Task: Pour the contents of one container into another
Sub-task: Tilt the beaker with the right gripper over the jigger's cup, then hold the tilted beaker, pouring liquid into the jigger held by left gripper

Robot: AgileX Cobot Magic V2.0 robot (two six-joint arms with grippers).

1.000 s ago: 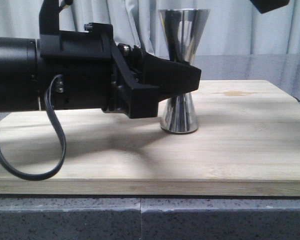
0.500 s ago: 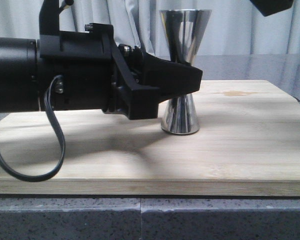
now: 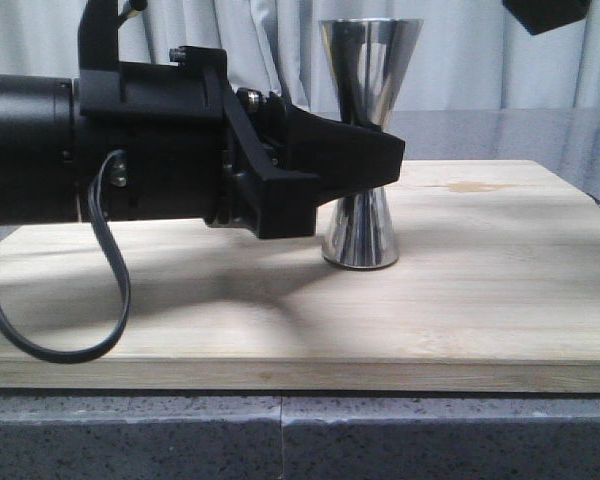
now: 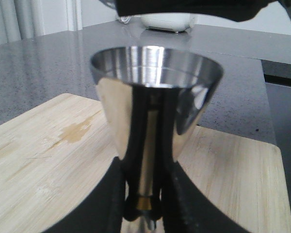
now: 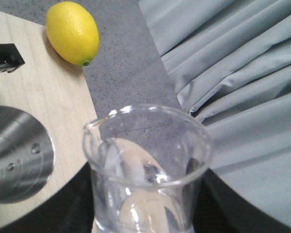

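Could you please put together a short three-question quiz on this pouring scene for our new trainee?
1. True or false: the left gripper grips the steel jigger at its narrow waist.
2. What does the right gripper hold? A) lemon B) glass beaker C) nothing
3. Which yellow fruit lies by the edge of the wooden board?

Key:
1. True; the jigger stands upright on the board.
2. B, the glass beaker.
3. The lemon.

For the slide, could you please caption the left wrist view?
Left tool clamping the steel jigger at its waist, upright on the bamboo board.
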